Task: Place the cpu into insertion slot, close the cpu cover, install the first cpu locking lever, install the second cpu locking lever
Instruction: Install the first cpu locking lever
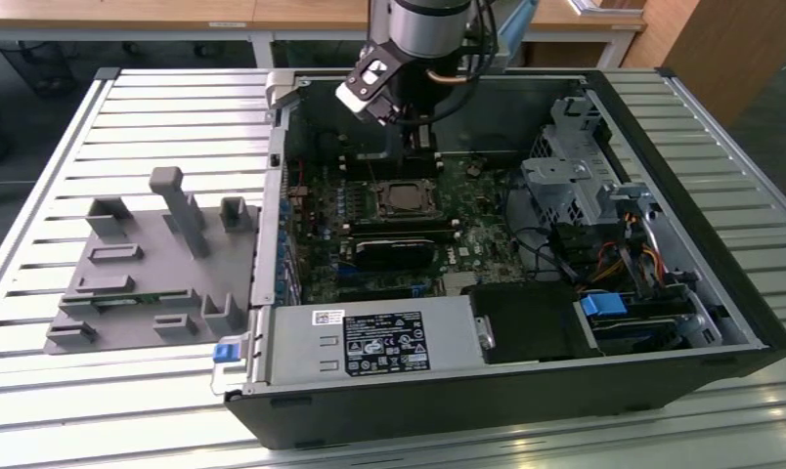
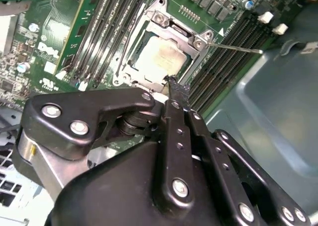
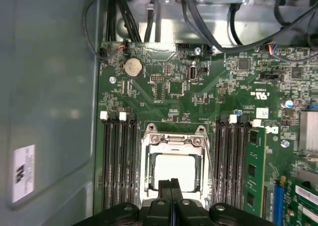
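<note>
- Gripper (image 3: 171, 183) clenched: fingertips (image 2: 178, 92) pressed flat together, nothing gripped between them.
- Poised at one edge of the insertion slot (image 1: 378, 199), tips over the frame rim there, just beside the cpu; touching or hovering, impossible to tell.
- The cpu (image 3: 174, 167) seated inside the insertion slot, dull silver-tan face up, showing through the cut-out.
- The cpu cover (image 3: 174, 140) down flat over the insertion slot, framing the chip on every side.
- Thin wire locking lever (image 2: 233, 48) slanting away from one corner of the insertion slot, free end out over the neighbouring memory slots, not lying along the slot's side.
- Long black memory slots (image 3: 119, 166) in banks on two opposite sides of the insertion slot, parallel to its edges.
- Green circuit board (image 3: 198, 97) all round the insertion slot; round silver coin cell (image 3: 132, 66) well apart from it, beyond the side opposite the gripper.
- In the exterior view, arm (image 1: 426, 29) upright above the insertion slot, reaching down into the open computer case (image 1: 498, 415).
- Grey moulded fixture (image 1: 146, 274) well apart from the insertion slot, outside the case on the slatted table (image 1: 54, 147), toward the exterior view's left.
</note>
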Motion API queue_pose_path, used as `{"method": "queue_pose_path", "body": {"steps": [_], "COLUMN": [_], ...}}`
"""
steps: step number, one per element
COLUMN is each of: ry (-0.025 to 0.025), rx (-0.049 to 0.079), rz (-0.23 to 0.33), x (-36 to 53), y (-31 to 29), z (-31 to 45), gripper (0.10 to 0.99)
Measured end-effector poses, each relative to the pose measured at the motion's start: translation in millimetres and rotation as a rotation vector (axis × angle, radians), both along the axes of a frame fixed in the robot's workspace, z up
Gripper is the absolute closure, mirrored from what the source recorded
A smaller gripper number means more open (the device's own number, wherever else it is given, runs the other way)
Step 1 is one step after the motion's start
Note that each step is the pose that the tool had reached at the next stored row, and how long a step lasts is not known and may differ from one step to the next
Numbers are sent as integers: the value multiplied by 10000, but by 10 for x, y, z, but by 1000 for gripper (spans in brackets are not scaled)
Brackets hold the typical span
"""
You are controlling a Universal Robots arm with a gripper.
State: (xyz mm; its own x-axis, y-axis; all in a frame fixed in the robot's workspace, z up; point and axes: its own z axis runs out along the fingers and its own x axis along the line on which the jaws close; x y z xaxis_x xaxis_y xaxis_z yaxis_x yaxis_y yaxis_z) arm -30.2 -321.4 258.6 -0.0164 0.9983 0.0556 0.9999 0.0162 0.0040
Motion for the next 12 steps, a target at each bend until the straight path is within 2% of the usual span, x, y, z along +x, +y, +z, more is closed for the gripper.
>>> {"method": "queue_pose_path", "body": {"steps": [6,9,12], "ry": [1,0,1], "rx": [-1,2,-1], "rz": [0,53,480], "x": [0,0,0], "y": [0,0,0], "z": [161,169,170], "gripper": [980,980,980]}}
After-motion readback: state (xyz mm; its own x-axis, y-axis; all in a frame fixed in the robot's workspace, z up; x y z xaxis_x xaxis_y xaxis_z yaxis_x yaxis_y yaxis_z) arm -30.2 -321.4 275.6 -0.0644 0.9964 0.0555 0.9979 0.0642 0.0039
